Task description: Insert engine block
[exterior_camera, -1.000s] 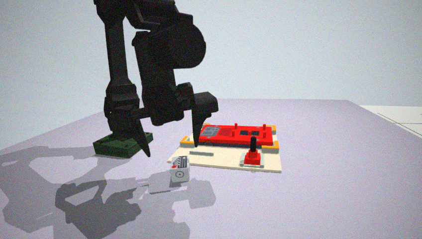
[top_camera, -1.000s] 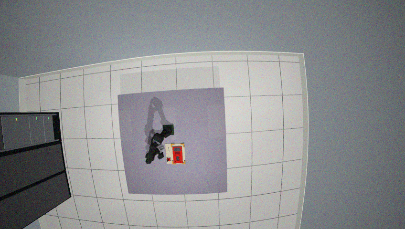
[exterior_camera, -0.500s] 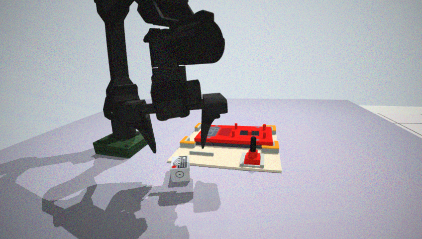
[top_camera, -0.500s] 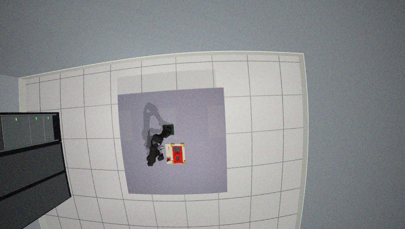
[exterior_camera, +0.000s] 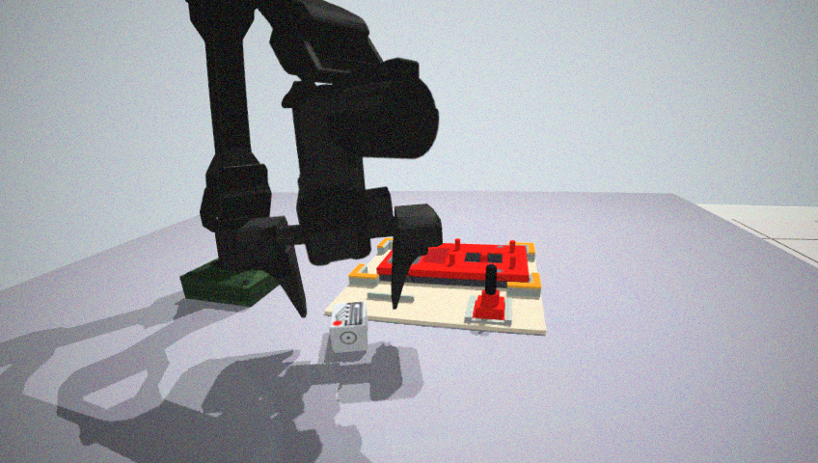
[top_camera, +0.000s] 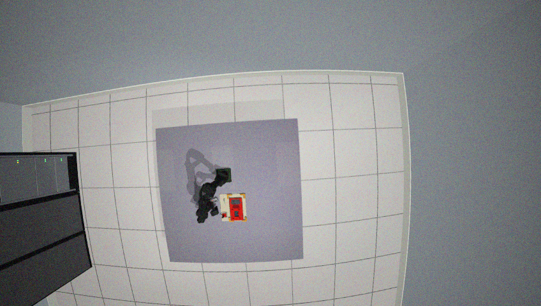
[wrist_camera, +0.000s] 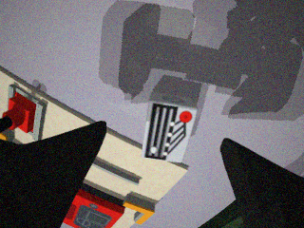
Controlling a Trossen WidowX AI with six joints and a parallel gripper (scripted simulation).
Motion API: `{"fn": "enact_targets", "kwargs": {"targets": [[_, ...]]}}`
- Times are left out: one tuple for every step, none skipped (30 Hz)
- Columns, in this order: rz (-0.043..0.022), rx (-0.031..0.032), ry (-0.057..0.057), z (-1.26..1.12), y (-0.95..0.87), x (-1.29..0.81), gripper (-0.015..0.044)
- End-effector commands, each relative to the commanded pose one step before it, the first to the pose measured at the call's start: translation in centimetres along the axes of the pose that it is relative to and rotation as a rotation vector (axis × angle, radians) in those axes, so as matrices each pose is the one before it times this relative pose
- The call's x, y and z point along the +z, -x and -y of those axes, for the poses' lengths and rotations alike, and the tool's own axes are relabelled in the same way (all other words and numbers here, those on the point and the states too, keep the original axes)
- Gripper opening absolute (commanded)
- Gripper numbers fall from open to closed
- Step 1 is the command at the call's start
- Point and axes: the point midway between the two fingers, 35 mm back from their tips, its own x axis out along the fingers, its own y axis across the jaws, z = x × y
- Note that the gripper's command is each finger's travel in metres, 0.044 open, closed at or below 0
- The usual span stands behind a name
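The engine block (exterior_camera: 348, 334) (wrist_camera: 170, 132) is a small white cube with black stripes and a red dot on top. It stands on the purple table top just off the corner of the cream board (exterior_camera: 436, 313) (wrist_camera: 121, 152) (top_camera: 224, 200). The red car body (exterior_camera: 459, 264) (top_camera: 236, 206) (wrist_camera: 95, 212) lies on that board, with dark openings in its top. My gripper (exterior_camera: 348, 310) (wrist_camera: 166, 136) is open and empty. It hangs just above the block, one finger on each side, touching nothing.
A red gear-lever base with a black stick (exterior_camera: 489, 298) (wrist_camera: 19, 110) stands on the board's near edge. The arm's green base (exterior_camera: 230, 284) (top_camera: 224, 174) sits left of the board. A dark cabinet (top_camera: 37, 212) stands far off to the left.
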Motion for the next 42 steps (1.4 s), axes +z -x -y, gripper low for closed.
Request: {"fn": "enact_targets", "kwargs": {"targets": [[-0.00298, -0.00427, -0.0068, 0.124, -0.676, -0.100, 0.0440], [-0.00002, 0.00000, 0.0000, 0.003, -0.160, -0.003, 0.0440], [-0.00002, 0.00000, 0.0000, 0.004, -0.159, -0.004, 0.0440], [-0.00002, 0.00000, 0.0000, 0.005, -0.159, -0.005, 0.0440], [-0.00001, 0.00000, 0.0000, 0.004, -0.126, -0.005, 0.0440], [-0.00001, 0.00000, 0.0000, 0.003, -0.076, -0.003, 0.0440], [0.00000, 0.00000, 0.0000, 0.001, -0.025, -0.001, 0.0440], [0.00000, 0.00000, 0.0000, 0.000, 0.000, 0.000, 0.0414], [0.00000, 0.00000, 0.0000, 0.000, 0.000, 0.000, 0.0387], [0.00000, 0.00000, 0.0000, 0.000, 0.000, 0.000, 0.0361], [0.00000, 0.00000, 0.0000, 0.000, 0.000, 0.000, 0.0335], [0.00000, 0.00000, 0.0000, 0.000, 0.000, 0.000, 0.0309], [0.00000, 0.00000, 0.0000, 0.000, 0.000, 0.000, 0.0282], [0.00000, 0.00000, 0.0000, 0.000, 0.000, 0.000, 0.0256], [0.00000, 0.00000, 0.0000, 0.000, 0.000, 0.000, 0.0230], [0.00000, 0.00000, 0.0000, 0.000, 0.000, 0.000, 0.0204], [0.00000, 0.00000, 0.0000, 0.000, 0.000, 0.000, 0.0178], [0.00000, 0.00000, 0.0000, 0.000, 0.000, 0.000, 0.0151], [0.00000, 0.00000, 0.0000, 0.000, 0.000, 0.000, 0.0145], [0.00000, 0.00000, 0.0000, 0.000, 0.000, 0.000, 0.0138], [0.00000, 0.00000, 0.0000, 0.000, 0.000, 0.000, 0.0131], [0.00000, 0.00000, 0.0000, 0.000, 0.000, 0.000, 0.0125], [0.00000, 0.00000, 0.0000, 0.000, 0.000, 0.000, 0.0118], [0.00000, 0.00000, 0.0000, 0.000, 0.000, 0.000, 0.0111], [0.00000, 0.00000, 0.0000, 0.000, 0.000, 0.000, 0.0105], [0.00000, 0.00000, 0.0000, 0.000, 0.000, 0.000, 0.0078], [0.00001, 0.00001, 0.0000, -0.009, 0.048, 0.011, 0.0052], [0.00004, 0.00002, 0.0000, -0.026, 0.145, 0.031, 0.0026], [0.00006, 0.00003, 0.0000, -0.042, 0.243, 0.050, 0.0000], [0.00007, 0.00004, 0.0000, -0.049, 0.295, 0.058, 0.0000], [0.00007, 0.00003, 0.0000, -0.046, 0.297, 0.055, 0.0000], [0.00006, 0.00003, 0.0000, -0.044, 0.298, 0.052, 0.0000], [0.00006, 0.00003, 0.0000, -0.041, 0.300, 0.049, 0.0000], [0.00006, 0.00003, 0.0000, -0.038, 0.302, 0.046, 0.0000], [0.00006, 0.00002, 0.0000, -0.036, 0.303, 0.043, 0.0000], [0.00005, 0.00002, 0.0000, -0.033, 0.304, 0.040, 0.0000], [0.00005, 0.00002, 0.0000, -0.030, 0.306, 0.037, 0.0000], [0.00005, 0.00002, 0.0000, -0.028, 0.307, 0.034, 0.0000], [0.00004, 0.00001, 0.0000, -0.025, 0.308, 0.031, 0.0000], [0.00004, 0.00001, 0.0000, -0.022, 0.310, 0.028, 0.0000], [0.00004, 0.00001, 0.0000, -0.020, 0.311, 0.025, 0.0000], [0.00004, 0.00001, 0.0000, -0.017, 0.312, 0.022, 0.0000]]}}
